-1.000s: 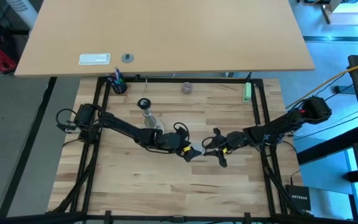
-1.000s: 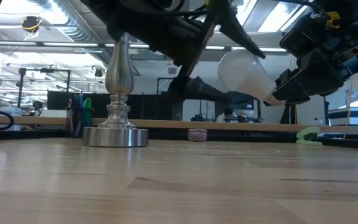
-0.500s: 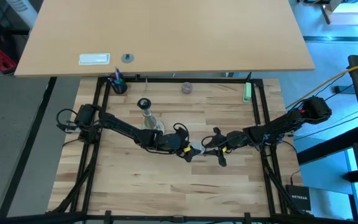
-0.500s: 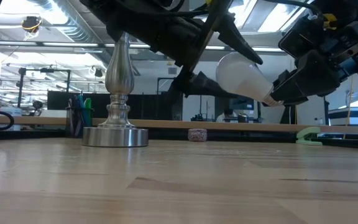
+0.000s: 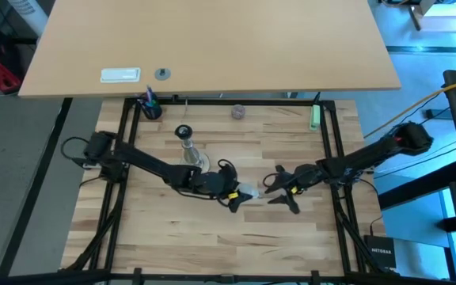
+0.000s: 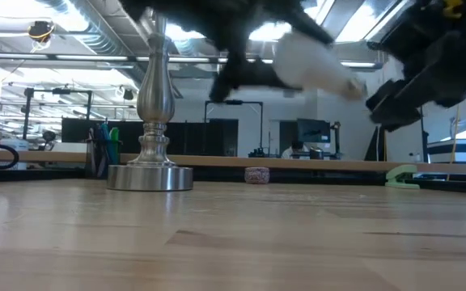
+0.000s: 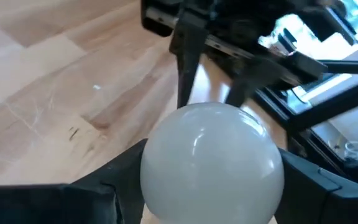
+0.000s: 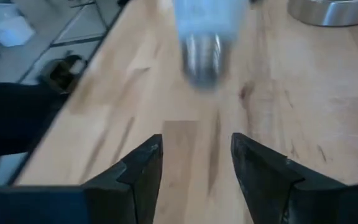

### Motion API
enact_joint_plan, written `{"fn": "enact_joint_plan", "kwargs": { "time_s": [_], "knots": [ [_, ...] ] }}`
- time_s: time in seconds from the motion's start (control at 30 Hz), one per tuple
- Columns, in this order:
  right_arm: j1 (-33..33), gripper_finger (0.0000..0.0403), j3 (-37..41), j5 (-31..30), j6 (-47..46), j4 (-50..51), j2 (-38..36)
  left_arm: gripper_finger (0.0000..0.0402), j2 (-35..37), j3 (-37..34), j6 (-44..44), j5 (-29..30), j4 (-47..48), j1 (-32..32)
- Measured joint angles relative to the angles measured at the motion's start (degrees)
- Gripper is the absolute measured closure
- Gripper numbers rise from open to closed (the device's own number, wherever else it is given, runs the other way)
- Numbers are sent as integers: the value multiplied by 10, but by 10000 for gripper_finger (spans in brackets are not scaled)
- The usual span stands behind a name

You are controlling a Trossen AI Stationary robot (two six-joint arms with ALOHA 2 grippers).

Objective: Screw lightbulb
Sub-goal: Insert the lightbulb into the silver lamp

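High view: overhead, straight down, whole table (image 5: 172, 237). Low view: table-height, level, facing the room. Wrist views: close, facing each other; all four share the lightbulb (image 7: 211, 165).

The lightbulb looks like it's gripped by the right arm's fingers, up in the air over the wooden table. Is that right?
Not quite: the left gripper holds the lightbulb, as the left wrist view shows. The right gripper is open and clear of the bulb's base. The bulb is indeed in the air over the wooden table.
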State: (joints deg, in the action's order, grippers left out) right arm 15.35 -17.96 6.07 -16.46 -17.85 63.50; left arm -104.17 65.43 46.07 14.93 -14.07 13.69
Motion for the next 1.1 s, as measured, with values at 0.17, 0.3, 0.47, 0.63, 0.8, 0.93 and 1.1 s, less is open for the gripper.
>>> {"fn": "enact_joint_plan", "kwargs": {
  "time_s": [0.17,0.3,0.47,0.63,0.8,0.93,1.1],
  "knots": [
    [0,210,0,11,-4,56,-97,156,81,0,-34,27,54,42],
    [0,210,0,-28,1,27,-139,156,161,10,-66,69,110,80],
    [0,210,0,-110,12,-78,-155,153,257,53,-121,165,214,117],
    [0,210,0,-165,65,-156,-131,152,331,106,-177,250,322,135],
    [-33,198,-30,-212,118,-155,-74,151,385,167,-210,281,425,123],
    [-89,163,-111,-157,146,-82,-7,152,402,236,-232,281,502,105],
    [-163,123,-210,-75,200,-22,69,153,390,339,-255,280,614,78]
  ]
}}
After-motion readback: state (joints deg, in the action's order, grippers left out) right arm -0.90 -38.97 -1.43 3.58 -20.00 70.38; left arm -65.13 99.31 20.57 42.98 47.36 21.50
